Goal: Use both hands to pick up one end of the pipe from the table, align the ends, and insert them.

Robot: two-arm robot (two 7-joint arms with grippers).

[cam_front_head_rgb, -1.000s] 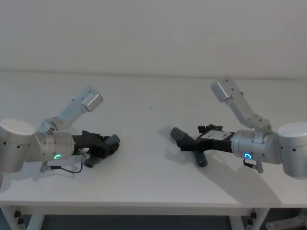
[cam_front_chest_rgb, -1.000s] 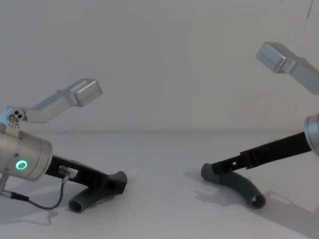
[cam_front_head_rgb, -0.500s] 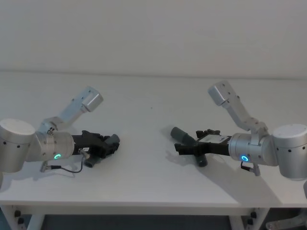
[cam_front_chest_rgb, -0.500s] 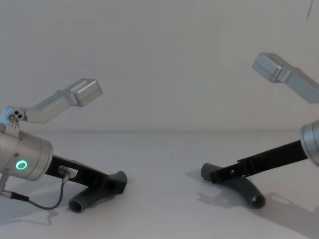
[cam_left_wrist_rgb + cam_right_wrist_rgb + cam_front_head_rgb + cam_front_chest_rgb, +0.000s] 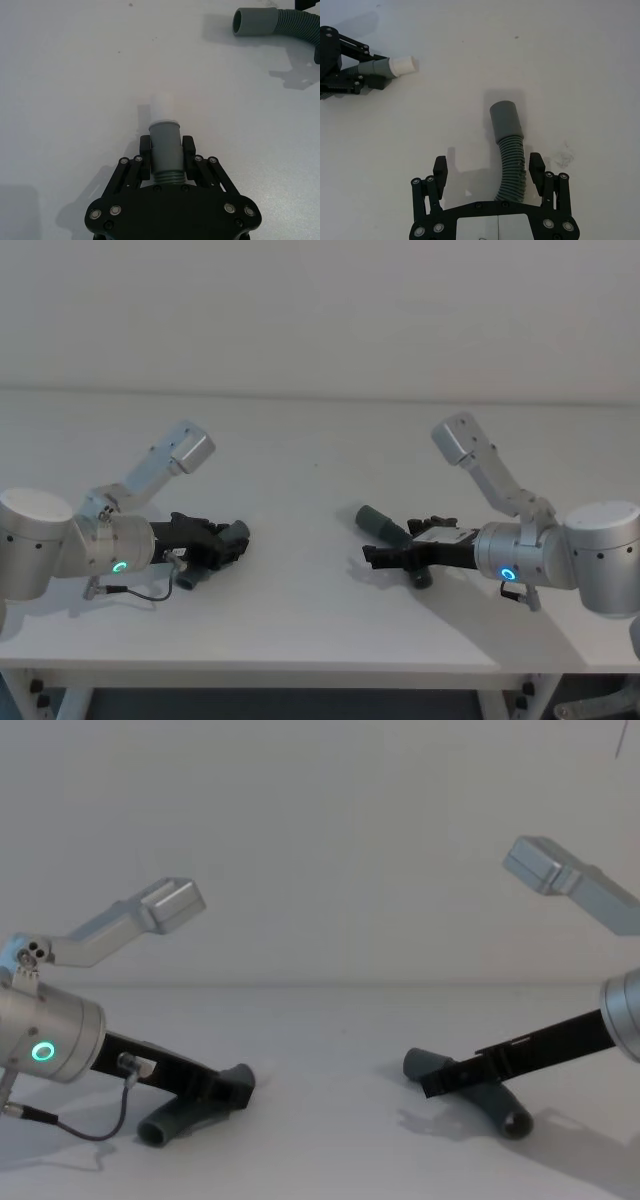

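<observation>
Left gripper clenched on white-tipped pipe; right gripper wide open — astride cuffed pipe

Black left tool, black right tool, white-tipped grey hose, ribbed grey hose, white table

Plain white wall behind, soft even light

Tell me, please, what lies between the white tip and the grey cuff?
Nothing: in the right wrist view, the table from white tip to grey cuff is bare.
</observation>
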